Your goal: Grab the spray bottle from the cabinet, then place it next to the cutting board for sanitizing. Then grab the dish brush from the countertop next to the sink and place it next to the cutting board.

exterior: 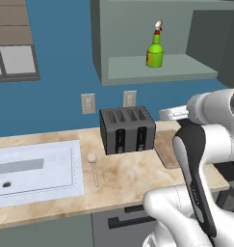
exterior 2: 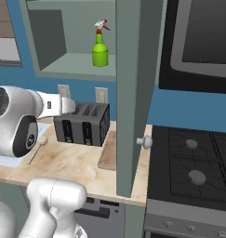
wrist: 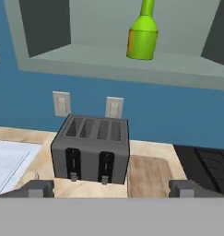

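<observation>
While the gripper (wrist: pixel 111 188) hangs wide open w/ nothing between its fingertips, the spray bottle (exterior: pixel 155 48) stands upright on the cabinet (exterior: pixel 137 67) shelf at 12 o'clock above the toaster (exterior: pixel 127 129); cutting board (exterior: pixel 167 147) lies at toaster's 3 o'clock, dish brush (exterior: pixel 93 166) at its 8

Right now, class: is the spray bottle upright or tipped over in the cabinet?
Upright. The spray bottle stands on its base on the cabinet shelf, nozzle at the top.
</observation>
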Motion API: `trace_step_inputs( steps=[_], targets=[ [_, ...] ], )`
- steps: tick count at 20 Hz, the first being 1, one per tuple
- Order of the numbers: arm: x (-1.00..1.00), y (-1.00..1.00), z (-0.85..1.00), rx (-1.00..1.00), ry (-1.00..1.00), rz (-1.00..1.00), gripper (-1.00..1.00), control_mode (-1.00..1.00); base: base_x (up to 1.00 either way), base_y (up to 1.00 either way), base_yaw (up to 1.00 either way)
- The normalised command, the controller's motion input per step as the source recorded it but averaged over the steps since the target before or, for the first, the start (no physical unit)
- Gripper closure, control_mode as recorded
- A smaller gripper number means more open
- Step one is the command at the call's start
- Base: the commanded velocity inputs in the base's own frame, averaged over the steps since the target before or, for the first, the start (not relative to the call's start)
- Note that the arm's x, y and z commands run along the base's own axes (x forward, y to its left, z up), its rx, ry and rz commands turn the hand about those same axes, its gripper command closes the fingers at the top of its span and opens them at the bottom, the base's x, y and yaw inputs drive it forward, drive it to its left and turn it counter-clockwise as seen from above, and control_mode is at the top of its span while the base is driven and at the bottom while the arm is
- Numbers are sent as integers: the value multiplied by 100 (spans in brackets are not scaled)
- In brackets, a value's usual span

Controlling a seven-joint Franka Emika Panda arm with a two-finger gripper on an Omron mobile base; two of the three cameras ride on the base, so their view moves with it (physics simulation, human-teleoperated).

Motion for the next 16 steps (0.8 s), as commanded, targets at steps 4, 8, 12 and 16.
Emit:
trace_step_inputs(
  steps=[4,8,12,16],
  targets=[
    [-20,-12,77,1,-33,0,-100,-100,0,0,0],
    [-8,-5,72,0,-34,0,-100,-100,0,0,0],
    [-1,0,66,0,-37,0,-100,-100,0,0,0],
    [0,0,51,0,-38,0,-100,-100,0,0,0]
  ],
)
